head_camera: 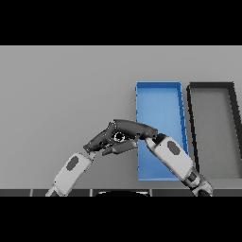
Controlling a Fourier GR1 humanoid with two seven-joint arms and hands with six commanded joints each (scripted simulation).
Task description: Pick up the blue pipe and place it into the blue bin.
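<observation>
The blue bin (159,101) lies open on the grey table, right of centre, with nothing showing on its visible floor. The blue pipe's round open end shows between my two hands. My right hand (133,129) reaches leftward from the lower right, across the bin's left wall, its tip over the table just left of the bin. My left hand (100,140) comes up from the lower left and meets it there, fingers (122,147) relaxed and pointing right, partly under the right hand. Whatever lies beneath the two hands is hidden.
A black bin (231,118) stands right beside the blue bin, along its right side. My right forearm (172,156) lies over the blue bin's near end. Grey tabletop (61,94) spreads to the left and behind.
</observation>
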